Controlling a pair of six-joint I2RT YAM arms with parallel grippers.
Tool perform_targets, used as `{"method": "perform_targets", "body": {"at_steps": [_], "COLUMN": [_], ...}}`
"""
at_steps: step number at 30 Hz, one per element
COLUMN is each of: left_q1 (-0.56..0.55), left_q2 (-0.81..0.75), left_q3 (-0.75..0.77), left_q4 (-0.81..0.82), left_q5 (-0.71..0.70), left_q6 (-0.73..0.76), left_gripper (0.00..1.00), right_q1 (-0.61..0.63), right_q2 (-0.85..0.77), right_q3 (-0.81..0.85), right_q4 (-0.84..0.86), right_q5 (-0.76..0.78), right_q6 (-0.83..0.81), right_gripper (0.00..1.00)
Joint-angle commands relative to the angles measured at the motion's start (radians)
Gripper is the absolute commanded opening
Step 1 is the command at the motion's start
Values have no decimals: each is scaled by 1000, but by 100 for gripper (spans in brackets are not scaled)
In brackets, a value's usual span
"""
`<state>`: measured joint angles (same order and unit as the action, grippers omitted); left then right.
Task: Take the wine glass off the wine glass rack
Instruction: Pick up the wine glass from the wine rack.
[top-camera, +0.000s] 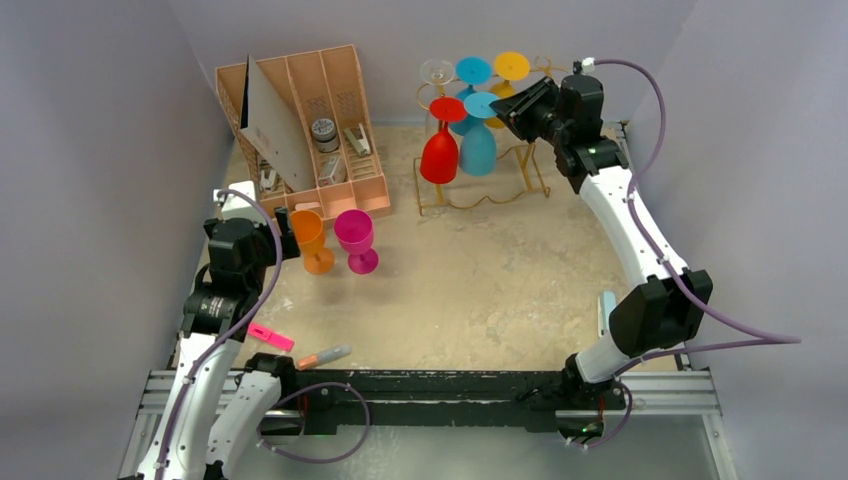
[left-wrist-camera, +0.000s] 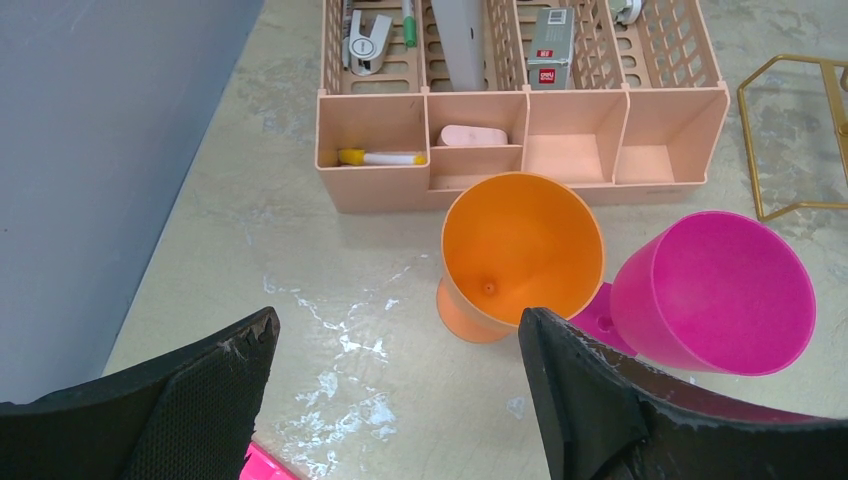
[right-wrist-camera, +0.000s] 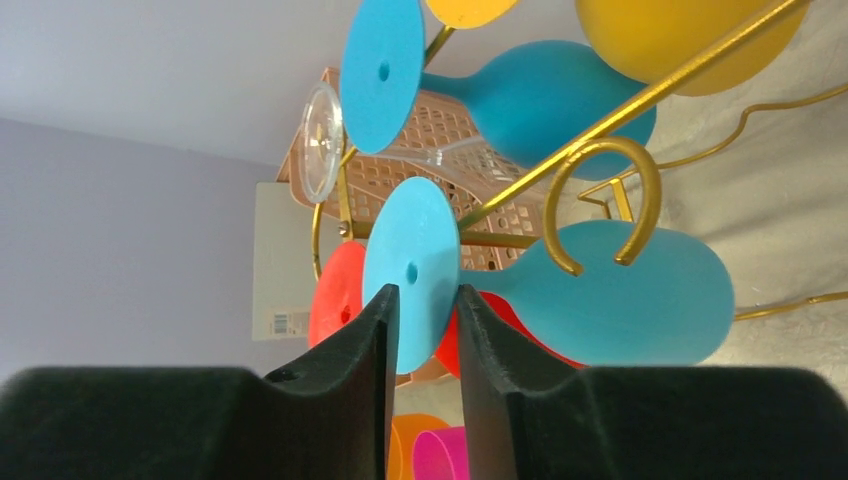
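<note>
Though the right gripper's (right-wrist-camera: 427, 295) jaws sit narrowly either side of the foot of the light-blue plastic wine glass (right-wrist-camera: 620, 295), whether pinching it I cannot tell, that glass hangs inverted on the thin gold wire rack (right-wrist-camera: 603, 146), not yet lifted off, while the left gripper's (left-wrist-camera: 395, 330) jaws stand spread wide.

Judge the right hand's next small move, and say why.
Probably close firmly on the foot of the nearer blue wine glass. The right hand has a finger on each side of that disc, firm contact unclear, and the glass hangs upside down from the wine glass rack.
</note>
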<state>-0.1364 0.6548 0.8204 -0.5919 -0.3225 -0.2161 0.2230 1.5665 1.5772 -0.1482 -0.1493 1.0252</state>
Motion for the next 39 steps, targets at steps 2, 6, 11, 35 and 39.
{"method": "perform_targets", "body": {"at_steps": [2,6,11,35,39], "left_q1": [8,8,8,8,8], "left_q2": [-4,23,16,14,-18], "left_q3": [0,6,5,11,11], "left_q4": [30,29,24,14,5], "left_q5": [-12,-10,-9,-1,-8], "left_q6": [15,18,17,16,16], "left_gripper": [88,88,87,89,89], "right_q1": [-1,-1,-2,-5,-1], "right_q2": [-5,4,17,-41,-53], "right_q3": [61,83,96,-2,-36], "right_q4": [-1,-23,-24,101,108], "right_q5": [4,-2,-14,22,14], "right_q6": [-36,-43,-43,84,97], "right_gripper": [27,23,11,0,0]}}
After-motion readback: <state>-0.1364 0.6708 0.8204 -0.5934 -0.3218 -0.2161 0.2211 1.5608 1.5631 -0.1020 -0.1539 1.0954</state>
